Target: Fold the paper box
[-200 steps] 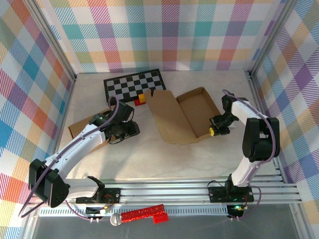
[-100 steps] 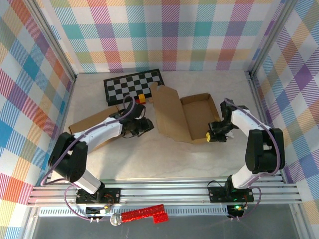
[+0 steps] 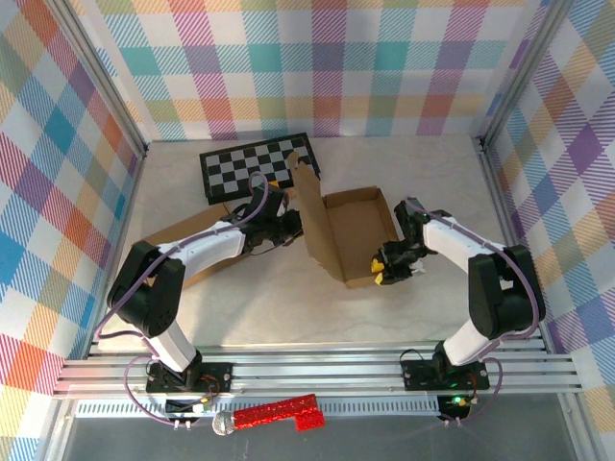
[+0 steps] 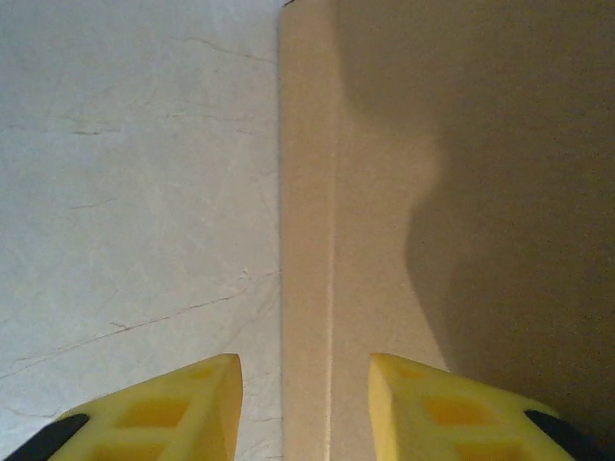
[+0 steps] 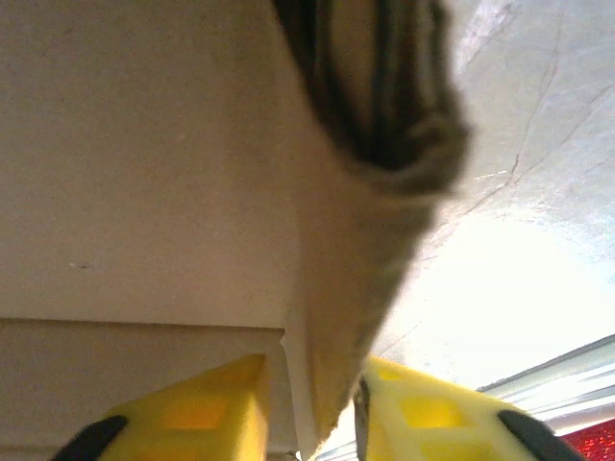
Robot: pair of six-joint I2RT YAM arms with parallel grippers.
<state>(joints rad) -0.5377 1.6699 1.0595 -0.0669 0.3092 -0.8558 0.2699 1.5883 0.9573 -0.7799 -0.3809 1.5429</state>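
The brown paper box (image 3: 354, 226) lies open in the middle of the table, with its lid (image 3: 312, 206) raised nearly upright on the left side. My left gripper (image 3: 291, 229) is against the lid's outer face. In the left wrist view it (image 4: 303, 403) is open, and the creased cardboard panel (image 4: 432, 192) stands just ahead of its fingertips. My right gripper (image 3: 382, 272) is at the box's front right corner. In the right wrist view it (image 5: 312, 408) is open and straddles the box wall (image 5: 351, 288), with the box floor (image 5: 144, 144) to the left.
A black and white checkerboard mat (image 3: 255, 163) lies at the back left. A second flat piece of cardboard (image 3: 202, 272) lies under my left arm. Plaid walls close three sides and an aluminium rail (image 3: 317, 370) runs along the front.
The box has slid left and its lid has swung up from flat to nearly upright. My left gripper moved right to the lid. My right gripper came left with the box and its jaws parted.
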